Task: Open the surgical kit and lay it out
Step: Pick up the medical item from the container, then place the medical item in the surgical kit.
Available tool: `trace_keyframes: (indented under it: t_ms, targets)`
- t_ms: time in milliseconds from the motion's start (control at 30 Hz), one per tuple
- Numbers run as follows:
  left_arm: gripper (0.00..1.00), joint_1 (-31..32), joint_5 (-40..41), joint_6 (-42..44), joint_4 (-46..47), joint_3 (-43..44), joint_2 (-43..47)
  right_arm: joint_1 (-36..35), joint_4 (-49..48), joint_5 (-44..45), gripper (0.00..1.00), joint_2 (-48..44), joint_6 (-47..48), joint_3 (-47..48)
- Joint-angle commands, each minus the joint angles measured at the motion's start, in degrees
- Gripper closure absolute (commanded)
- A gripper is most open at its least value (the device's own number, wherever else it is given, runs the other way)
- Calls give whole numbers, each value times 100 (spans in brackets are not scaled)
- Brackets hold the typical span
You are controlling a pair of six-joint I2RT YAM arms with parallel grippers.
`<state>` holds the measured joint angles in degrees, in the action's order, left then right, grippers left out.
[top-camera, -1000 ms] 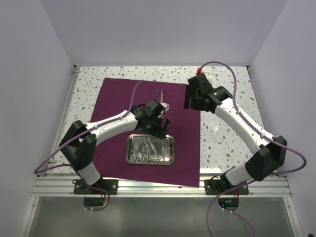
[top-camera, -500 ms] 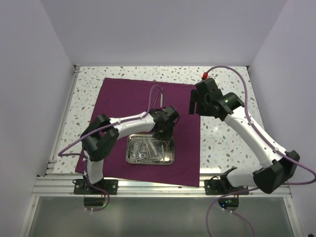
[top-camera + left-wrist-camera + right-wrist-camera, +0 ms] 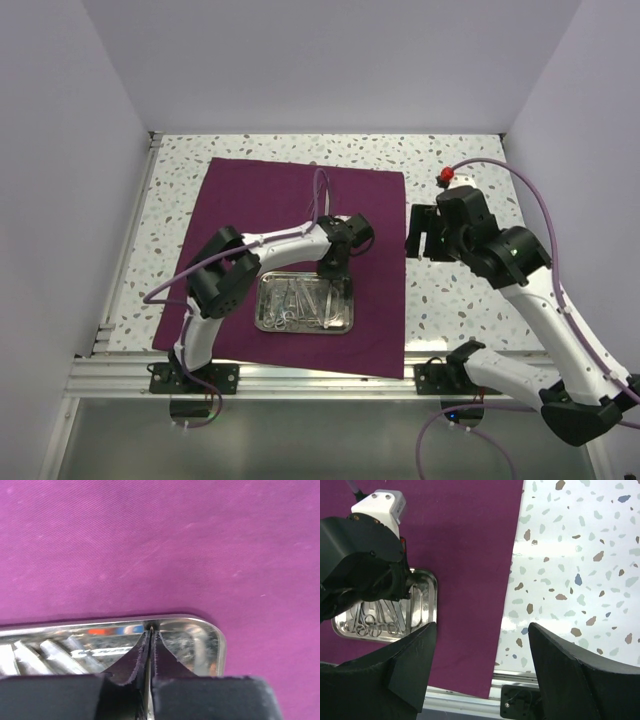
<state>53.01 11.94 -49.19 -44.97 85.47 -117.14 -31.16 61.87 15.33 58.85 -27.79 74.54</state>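
Note:
The surgical kit's dark purple cloth (image 3: 250, 200) lies spread flat on the table. On its near half sits the small steel tray (image 3: 261, 300) with the thin silver instruments (image 3: 300, 303) piled inside. My left gripper (image 3: 335, 268) is down at the tray's far right rim. In the left wrist view its jaws are shut (image 3: 151, 628), tips right at the rim (image 3: 100, 622); whether they pinch the rim I cannot tell. My right gripper (image 3: 422, 232) hangs open above the cloth's right edge (image 3: 512, 570), nothing between its fingers (image 3: 482, 626).
Speckled terrazzo tabletop (image 3: 450, 170) surrounds the cloth, widest on the right. An aluminium rail (image 3: 470, 700) runs along the near edge by the arm bases. White walls close in the back and sides. The left arm's purple cable (image 3: 319, 190) loops over the cloth.
My left gripper has moved right and down to the tray's far right rim and closed from wide open. The right arm has drawn back to the right, off the cloth, still open.

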Motion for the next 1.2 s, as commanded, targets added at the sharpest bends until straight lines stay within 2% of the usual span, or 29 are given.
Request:
trace_keyframes:
  t_ms: [0,200,300,333,500,533,633,733,833,1033,1167]
  targets:
    - [100,42,326,-346,-635,347,-28,-66,133,-267,23,-40,99,-89]
    - [100,7,703,49,-1592,1585,438,-66,63,-364,25,65,63,122]
    - [100,-247,775,734,-1752,2323,368,-66,-8,-172,26,30,63,122]
    - [100,-509,757,918,-1778,2690,211,-57,27,-101,27,39,37,131]
    - [100,-1371,590,2096,-1366,3615,-431,-57,89,251,27,-181,-279,-229]
    - [100,-1582,520,2237,-1287,4017,-702,-57,97,303,27,-198,-410,-282]
    - [100,-1855,467,2791,-822,4520,-1116,-66,229,400,28,-190,-604,-353]
    - [100,-2075,169,3160,230,4365,-1275,-66,291,470,29,-128,-640,-379]
    - [100,-2234,-182,3284,760,4337,-1547,-66,457,620,30,-5,-631,-327]
    - [100,-2322,-613,3144,1472,4425,-2057,-66,502,708,31,118,-701,-379]
    - [100,-2339,-623,3065,1719,4653,-2400,-66,511,761,32,232,-675,-388]
